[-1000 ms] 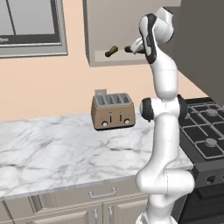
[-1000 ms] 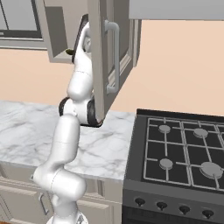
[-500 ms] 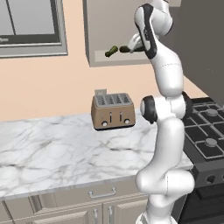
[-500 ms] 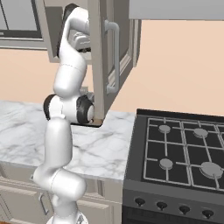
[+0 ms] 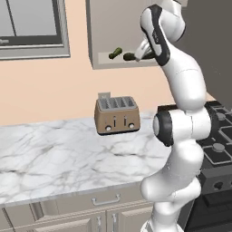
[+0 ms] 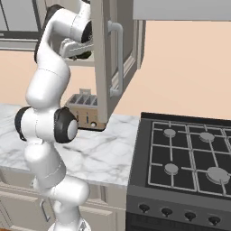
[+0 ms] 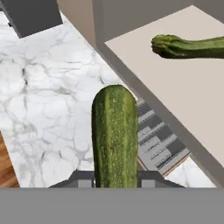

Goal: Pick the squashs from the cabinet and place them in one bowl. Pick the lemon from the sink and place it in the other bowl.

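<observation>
My gripper is shut on one dark green squash, held just in front of the shelf edge of the beige cabinet. In the hand view this squash sticks out lengthwise from between the fingertips of the gripper, over the counter and toaster below. A second squash lies on the cabinet shelf to the left of the held one. The hand view has it on the pale shelf board at the upper right.
A brown toaster stands on the marble counter under the cabinet. The open cabinet door with its handle hangs beside the arm. A black stove lies to the right. A grey-framed window is at the far left.
The arm's upper links have swung up and over to the left. The hand has drawn back out to the shelf front with the squash held in it. The other squash has not moved.
</observation>
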